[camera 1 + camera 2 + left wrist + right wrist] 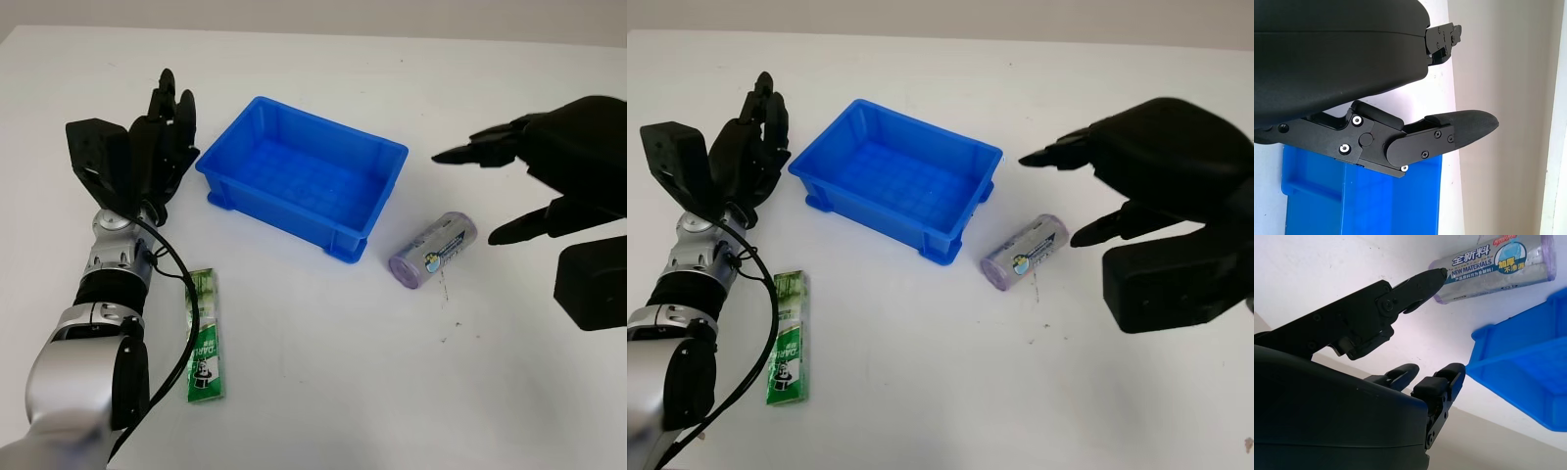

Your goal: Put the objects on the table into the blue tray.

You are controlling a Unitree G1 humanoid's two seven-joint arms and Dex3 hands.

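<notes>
Both hands open beside the blue tray, nothing picked up yet.

The blue tray (304, 176) sits on the white table (323, 392). The left hand (162, 137) is just left of the tray, holding nothing. The right hand (1117, 186) hovers right of the tray, empty, above a purple roll (433, 250) lying near the tray's right corner. A green packet (206, 338) lies flat in front of the tray, to its left.

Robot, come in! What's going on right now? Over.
Right robot hand open, hovering beside purple roll. Left robot hand open, left of blue tray. Green packet on table. Nothing blocking.
</notes>
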